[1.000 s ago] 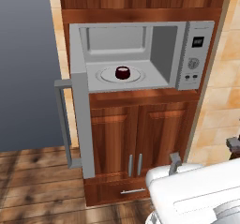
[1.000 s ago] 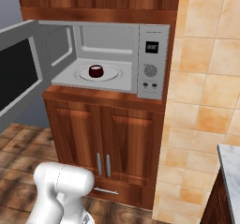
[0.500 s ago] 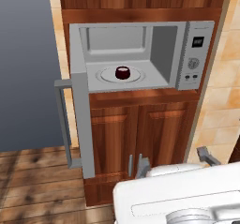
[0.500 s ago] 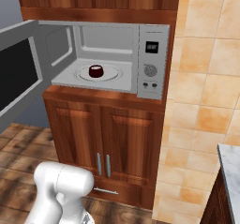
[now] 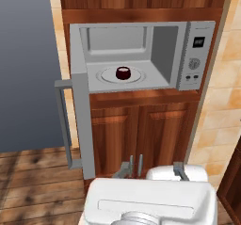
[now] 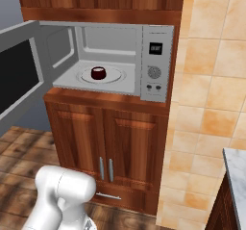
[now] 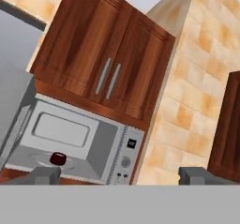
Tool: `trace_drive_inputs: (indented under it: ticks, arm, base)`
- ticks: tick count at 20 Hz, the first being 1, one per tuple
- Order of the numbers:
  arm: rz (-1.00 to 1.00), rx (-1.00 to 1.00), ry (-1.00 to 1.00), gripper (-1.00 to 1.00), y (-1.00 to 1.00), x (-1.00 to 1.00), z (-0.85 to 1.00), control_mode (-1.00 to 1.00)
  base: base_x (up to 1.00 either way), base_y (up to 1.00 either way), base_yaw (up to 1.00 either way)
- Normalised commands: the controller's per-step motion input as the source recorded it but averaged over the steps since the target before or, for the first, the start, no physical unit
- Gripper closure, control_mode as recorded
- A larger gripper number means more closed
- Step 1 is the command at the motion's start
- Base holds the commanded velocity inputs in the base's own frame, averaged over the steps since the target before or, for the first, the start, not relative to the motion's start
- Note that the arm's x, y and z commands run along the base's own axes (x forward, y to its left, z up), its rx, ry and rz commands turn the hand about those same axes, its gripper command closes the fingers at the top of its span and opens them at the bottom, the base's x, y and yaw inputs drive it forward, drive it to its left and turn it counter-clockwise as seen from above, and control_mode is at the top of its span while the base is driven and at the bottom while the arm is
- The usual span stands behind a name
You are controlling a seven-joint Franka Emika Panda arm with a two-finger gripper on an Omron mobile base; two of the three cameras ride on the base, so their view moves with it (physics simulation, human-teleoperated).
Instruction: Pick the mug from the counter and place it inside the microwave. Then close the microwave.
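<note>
The mug (image 5: 123,73), squat, round and dark maroon, sits on the round pale turntable (image 5: 109,76) inside the open silver-grey microwave (image 5: 194,54). The left base view shows the door (image 5: 83,125) edge-on with its long bar handle (image 5: 64,125); the right base view shows the door's dark window and a marbled bench (image 6: 236,171) corner. The hand view looks up at the reddish wooden cabinets (image 7: 105,63). The gripper (image 5: 153,169) hangs low, jaws wide and empty.

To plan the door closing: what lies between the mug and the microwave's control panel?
Only bare turntable and floor between mug and control panel, per right base view.
</note>
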Motion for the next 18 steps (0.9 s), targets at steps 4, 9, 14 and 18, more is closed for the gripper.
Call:
trace_drive_inputs:
  ticks: [4,9,14,18]
  arm:
    - [-0.22,0.0,0.0,-1.0,0.08,0.32,-0.3,-1.0]
    - [-0.19,0.0,0.0,-1.0,0.15,0.3,-0.03,-1.0]
    - [-0.17,0.0,0.0,-1.0,0.26,0.31,0.0,-1.0]
    - [-0.16,0.0,0.0,-1.0,0.38,0.23,0.0,-1.0]
  base:
    - [0.0,0.0,0.0]
    - [0.0,0.0,0.0]
    - [0.0,0.0,0.0]
    - [0.0,0.0,0.0]
